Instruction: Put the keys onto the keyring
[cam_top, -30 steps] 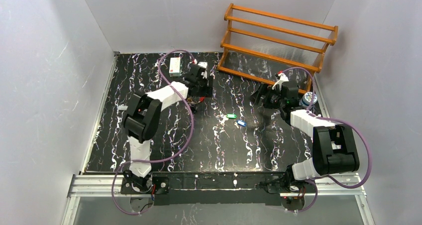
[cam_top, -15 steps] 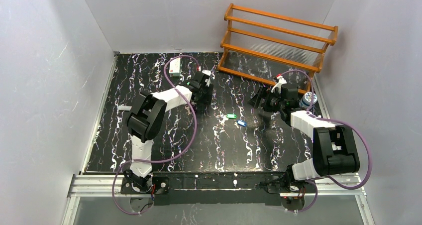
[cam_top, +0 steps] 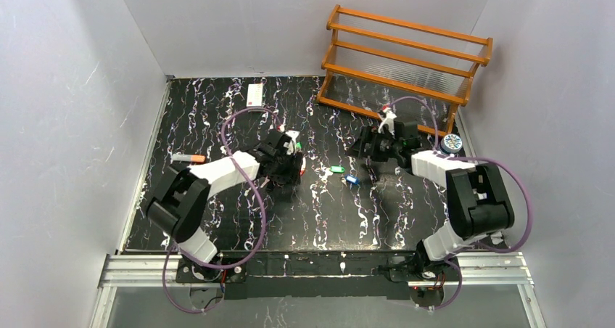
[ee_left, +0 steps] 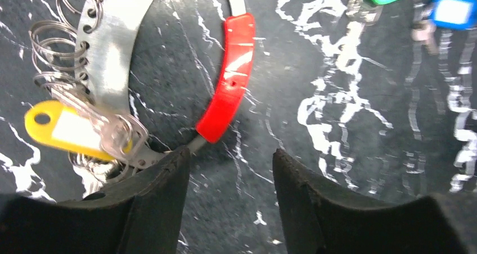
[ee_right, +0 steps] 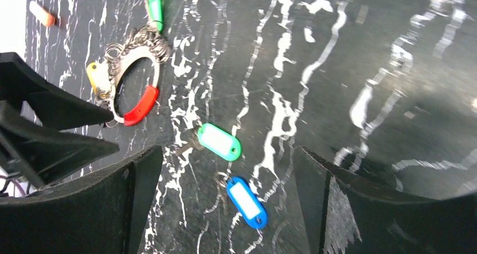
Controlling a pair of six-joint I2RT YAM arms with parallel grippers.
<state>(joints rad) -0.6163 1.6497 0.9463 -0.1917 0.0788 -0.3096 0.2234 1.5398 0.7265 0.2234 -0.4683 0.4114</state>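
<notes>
The keyring (ee_left: pixel 230 77) is a metal loop with a red segment, spare rings and a yellow tag, and it lies flat on the black marbled table. My left gripper (ee_left: pixel 230 152) is open just in front of it, and the left finger sits beside the ring's end below the red segment. In the top view that gripper (cam_top: pixel 291 165) is left of the keys. The green-tagged key (ee_right: pixel 219 141) and the blue-tagged key (ee_right: pixel 246 202) lie side by side just in front of the open fingers of my right gripper (ee_right: pixel 228 153), which hovers above the table. The ring also shows in the right wrist view (ee_right: pixel 135 85).
A wooden rack (cam_top: pixel 406 52) stands at the back right. A small white box (cam_top: pixel 254 94) lies at the back. An orange-tipped marker (cam_top: pixel 187 157) lies at the left. A round patterned object (cam_top: pixel 451 143) sits by the right edge.
My left gripper has moved from near the white box toward the front, and the keyring now lies closer to the keys. My right gripper has shifted left toward the two keys.
</notes>
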